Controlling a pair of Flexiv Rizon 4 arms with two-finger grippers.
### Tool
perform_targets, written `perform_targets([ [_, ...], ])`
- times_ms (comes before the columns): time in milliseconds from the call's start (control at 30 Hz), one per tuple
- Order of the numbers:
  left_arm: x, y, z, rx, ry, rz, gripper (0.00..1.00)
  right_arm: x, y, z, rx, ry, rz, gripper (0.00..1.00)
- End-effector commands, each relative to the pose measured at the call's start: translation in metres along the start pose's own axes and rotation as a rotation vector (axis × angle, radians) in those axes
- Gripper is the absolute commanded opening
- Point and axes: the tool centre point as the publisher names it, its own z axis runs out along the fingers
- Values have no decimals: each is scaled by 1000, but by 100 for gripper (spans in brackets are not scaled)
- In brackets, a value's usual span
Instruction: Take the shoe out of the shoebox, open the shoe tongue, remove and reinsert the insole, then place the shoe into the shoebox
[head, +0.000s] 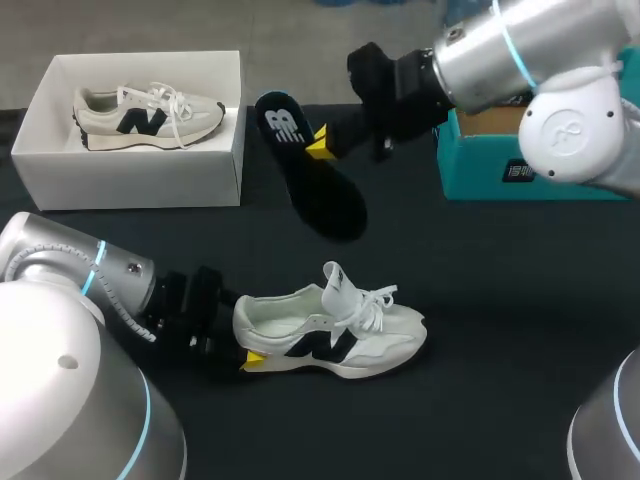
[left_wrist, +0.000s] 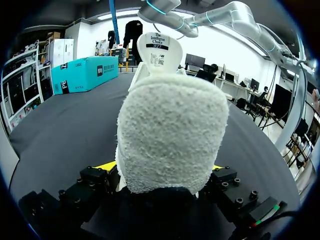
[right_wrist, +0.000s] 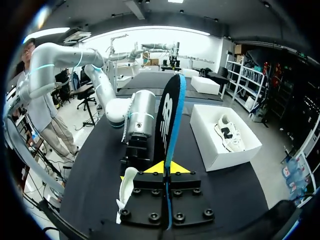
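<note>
Insole (head: 305, 165), likely floppy, hangs pinched in your right pincer (head: 322, 143) above the shoe (head: 330, 335); left pincer (head: 250, 358) clamps its heel.

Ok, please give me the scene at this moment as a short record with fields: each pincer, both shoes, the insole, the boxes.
left pincer: shut on the heel of the white sneaker with black side mark
that sneaker: lies on the black table, tongue raised
right pincer: shut on the black foam insole, held above the table, out of the shoe
white cardboard shoebox: open, holds a second white sneaker
teal box: far right side, partly behind the right arm
</note>
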Motion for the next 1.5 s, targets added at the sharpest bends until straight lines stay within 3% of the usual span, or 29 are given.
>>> perform_targets([
  [33,-1,5,5,-6,0,-1,0,12,-7,-39,-104,-16,21,0],
  [400,-1,5,5,-6,0,-1,0,12,-4,-62,-127,30,78,0],
  [700,-1,5,5,-6,0,-1,0,17,-8,-74,-312,115,251,0],
  [800,-1,5,5,-6,0,-1,0,18,-6,-81,-274,58,260,0],
  [1233,-1,5,5,-6,0,-1,0,18,-6,-81,-274,58,260,0],
  [1367,-1,5,5,-6,0,-1,0,21,-5,-94,-293,104,363,0],
  [1500,-1,5,5,-6,0,-1,0,27,0,-107,-245,142,424,0],
])
